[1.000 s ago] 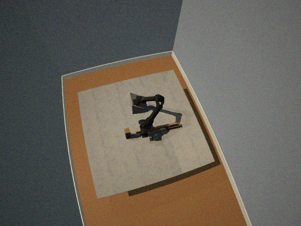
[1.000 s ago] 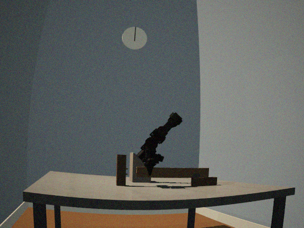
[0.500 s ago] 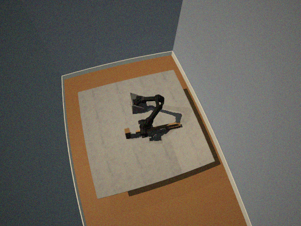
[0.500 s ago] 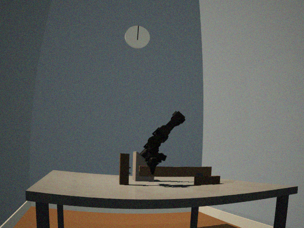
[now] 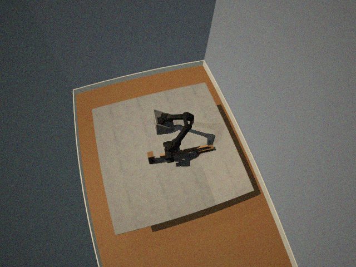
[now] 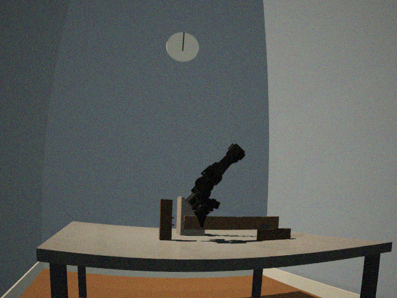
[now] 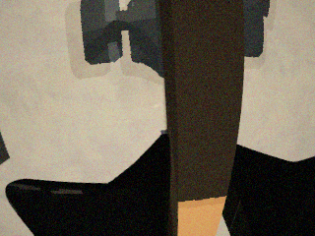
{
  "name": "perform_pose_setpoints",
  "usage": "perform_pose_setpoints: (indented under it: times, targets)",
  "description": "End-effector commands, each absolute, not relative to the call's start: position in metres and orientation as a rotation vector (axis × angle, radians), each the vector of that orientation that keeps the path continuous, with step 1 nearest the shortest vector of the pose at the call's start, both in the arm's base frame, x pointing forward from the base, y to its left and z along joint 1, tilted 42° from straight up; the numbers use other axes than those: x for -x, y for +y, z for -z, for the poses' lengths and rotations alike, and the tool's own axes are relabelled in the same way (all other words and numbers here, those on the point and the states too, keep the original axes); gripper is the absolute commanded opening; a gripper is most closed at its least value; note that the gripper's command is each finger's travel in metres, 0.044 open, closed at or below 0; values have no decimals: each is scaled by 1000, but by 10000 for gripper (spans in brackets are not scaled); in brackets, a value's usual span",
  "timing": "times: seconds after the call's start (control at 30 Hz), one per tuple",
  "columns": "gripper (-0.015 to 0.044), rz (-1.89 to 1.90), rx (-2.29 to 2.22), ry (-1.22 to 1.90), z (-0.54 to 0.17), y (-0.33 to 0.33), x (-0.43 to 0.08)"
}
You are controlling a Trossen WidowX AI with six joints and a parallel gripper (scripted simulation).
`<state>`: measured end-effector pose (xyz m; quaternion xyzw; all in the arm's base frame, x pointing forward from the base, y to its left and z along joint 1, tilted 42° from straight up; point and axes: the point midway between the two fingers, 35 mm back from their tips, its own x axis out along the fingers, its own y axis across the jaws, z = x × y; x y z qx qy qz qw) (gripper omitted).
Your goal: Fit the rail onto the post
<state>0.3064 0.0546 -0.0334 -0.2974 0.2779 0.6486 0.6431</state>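
Observation:
The long brown rail (image 6: 234, 222) (image 7: 204, 98) is raised off the table and looks about level. Its far end lies at the low footboard block (image 6: 273, 234); how it sits in the bracket is hard to tell. My gripper (image 6: 201, 223) is shut on the rail close to its near end; in the wrist view black fingers stand on both sides of it. The post (image 6: 165, 219) (image 5: 150, 157) stands upright to the left, and its two small pegs (image 6: 173, 221) point at the rail's end. A gap shows between the pegs and the rail's end. The holes are hidden.
The arm's pale upright base plate (image 6: 179, 215) (image 5: 156, 122) stands behind the gap between post and rail in the exterior view. The arm (image 5: 183, 132) reaches over the table (image 5: 129, 186) from there, and its shadow falls around the rail.

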Motion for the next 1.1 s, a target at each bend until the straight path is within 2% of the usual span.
perform_pose_setpoints:
  times: [0.0,1.07]
  targets:
    - [0,-1472,683,633,34,51,-308]
    - [0,-1472,683,634,38,42,-309]
